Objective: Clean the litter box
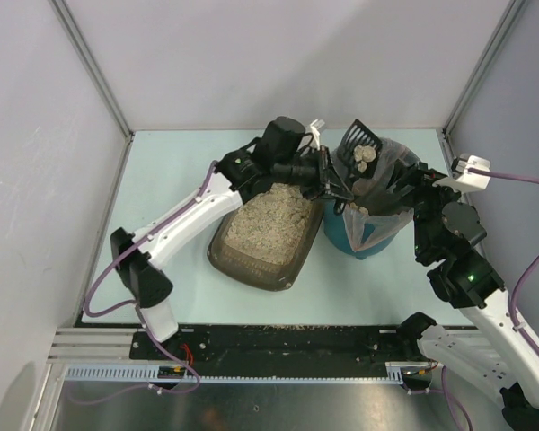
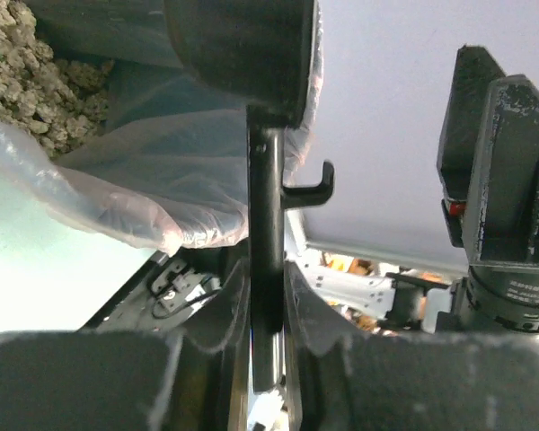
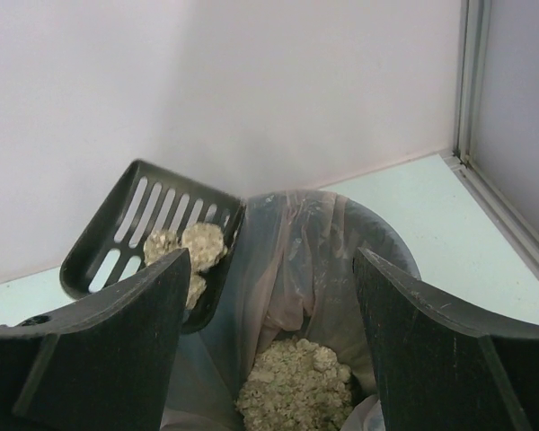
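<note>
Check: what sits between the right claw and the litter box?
The teal bin stands there, shown best in the top view.

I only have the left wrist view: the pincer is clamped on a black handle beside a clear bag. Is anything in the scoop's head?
Observer: Yes. The right wrist view shows the scoop carrying beige clumps, held at the rim of the bin.
Operator: Where is the other arm?
Observer: The right pincer hangs open over the bin's bagged mouth, with nothing clamped between its jaws.
Operator: And the litter box?
Observer: The litter box lies right beside the bin, on its left in the top view, with litter in it.
</note>
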Controlling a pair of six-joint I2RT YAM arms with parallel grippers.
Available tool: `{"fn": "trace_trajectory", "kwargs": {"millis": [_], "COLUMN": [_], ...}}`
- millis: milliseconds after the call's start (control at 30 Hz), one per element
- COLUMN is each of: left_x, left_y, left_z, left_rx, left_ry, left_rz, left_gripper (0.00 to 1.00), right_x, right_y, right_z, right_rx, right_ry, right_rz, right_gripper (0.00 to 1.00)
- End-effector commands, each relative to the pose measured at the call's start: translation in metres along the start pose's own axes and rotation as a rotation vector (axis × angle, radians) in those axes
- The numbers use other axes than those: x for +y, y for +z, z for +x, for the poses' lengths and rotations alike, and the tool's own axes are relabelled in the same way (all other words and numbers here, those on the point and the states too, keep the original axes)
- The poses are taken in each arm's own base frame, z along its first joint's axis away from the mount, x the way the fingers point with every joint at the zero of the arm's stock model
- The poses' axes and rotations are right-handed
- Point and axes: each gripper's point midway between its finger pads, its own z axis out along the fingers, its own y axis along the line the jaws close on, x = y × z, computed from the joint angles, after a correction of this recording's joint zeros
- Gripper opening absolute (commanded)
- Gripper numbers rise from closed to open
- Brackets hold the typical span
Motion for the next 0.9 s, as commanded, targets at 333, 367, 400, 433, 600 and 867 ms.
{"fn": "trace_trajectory", "kwargs": {"millis": [333, 367, 400, 433, 600, 867], "left_x": [0.024, 0.028, 0.027, 0.025, 0.020, 0.023], "left_y": [-0.011, -0.012, -0.010, -0.011, -0.007, -0.013], "left_z": [-0.006, -0.007, -0.003, -0.004, 0.001, -0.005], "left_rx": [-0.063, -0.066, -0.059, -0.063, -0.064, -0.093], "left_ry": [0.442, 0.482, 0.508, 0.533, 0.749, 0.898], "left_rz": [-0.345, -0.376, -0.384, -0.388, -0.461, -0.556], "left_gripper": [0.00, 0.00, 0.00, 0.00, 0.00, 0.00], "right_x": [-0.007, -0.007, -0.006, -0.006, -0.004, -0.008], "right_y": [-0.004, -0.003, -0.003, -0.003, -0.002, -0.006], "right_z": [-0.017, -0.017, -0.017, -0.015, -0.015, -0.020], "right_rx": [-0.051, -0.051, -0.050, -0.046, -0.045, -0.057], "right_ry": [0.043, 0.042, 0.044, 0.043, 0.053, 0.059], "right_rz": [0.026, 0.028, 0.025, 0.026, 0.018, 0.025], "right_gripper": [0.77, 0.78, 0.78, 0.78, 0.77, 0.77]}}
